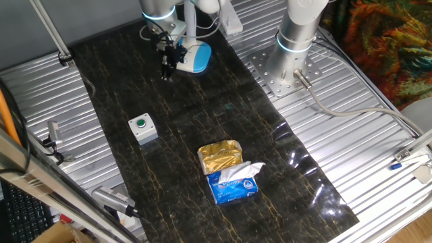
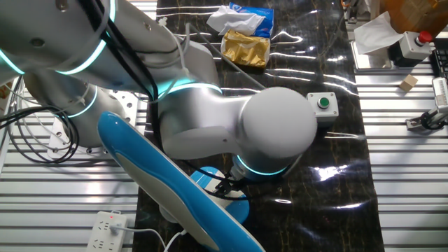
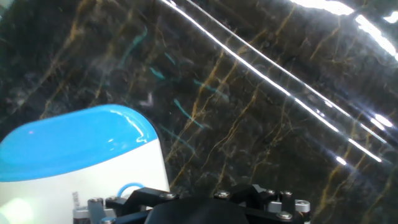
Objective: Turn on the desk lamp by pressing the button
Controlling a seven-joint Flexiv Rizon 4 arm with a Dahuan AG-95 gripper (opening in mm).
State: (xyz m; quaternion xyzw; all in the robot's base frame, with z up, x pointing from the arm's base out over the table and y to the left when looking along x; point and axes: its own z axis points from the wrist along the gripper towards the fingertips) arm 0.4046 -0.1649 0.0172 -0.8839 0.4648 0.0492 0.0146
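The desk lamp has a flat rounded-square base [image 1: 197, 58] with a light blue rim and white centre, and a slim white stem [image 1: 191, 23]. It stands at the far end of the dark mat. My gripper [image 1: 167, 69] hangs just left of the base, fingers pointing down, close above the mat. In the hand view the base [image 3: 81, 155] fills the lower left, with a small blue ring [image 3: 130, 187] on its white part. The gripper's black body [image 3: 205, 208] shows there; the open fingers show at the bottom edge, left and right. In the other fixed view the lamp's long blue-and-white head shows in front of my arm.
A grey box with a green button [image 1: 142, 127] sits mid-left on the mat. A gold packet [image 1: 219, 156] and a blue tissue pack [image 1: 233, 183] lie nearer the front. My own arm's grey pedestal [image 1: 297, 34] stands to the right. A power strip [image 2: 108, 224] lies beside the mat.
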